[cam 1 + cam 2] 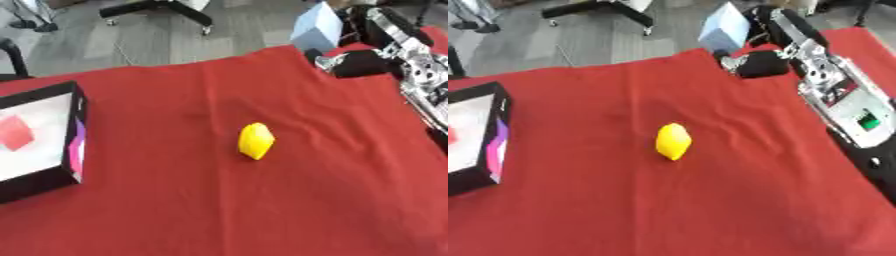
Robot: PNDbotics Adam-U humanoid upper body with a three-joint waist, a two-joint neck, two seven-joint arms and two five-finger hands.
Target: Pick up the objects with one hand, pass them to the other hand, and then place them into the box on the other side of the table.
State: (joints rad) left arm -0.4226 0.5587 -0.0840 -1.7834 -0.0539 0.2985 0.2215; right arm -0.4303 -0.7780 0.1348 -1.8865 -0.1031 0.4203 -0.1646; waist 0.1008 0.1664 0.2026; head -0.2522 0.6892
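Left eye view: a black-walled box (74,135) is seen at the left edge of the table, on the red cloth (262,210) by which the table is covered. The floor of the box is white, and a red block (15,132) is seen lying on it; a pink and purple patch is visible on the outer face of the right wall. A yellow block (255,141) is located near the middle of the cloth, well apart from the box and from the arm, and is touched by nothing. Toward the upper right, a pale blue block (726,29) is seen near the far edge of the table, held up in the fingers of the right hand (761,64). The right hand is shown as a dark shape at the far right of the cloth, with silver parts at its left side; its fingers are closed on the blue block. The right arm (842,100) is seen running from the hand down the right side of the right eye view, mostly black with silver and white parts. The left hand is shown in neither view.
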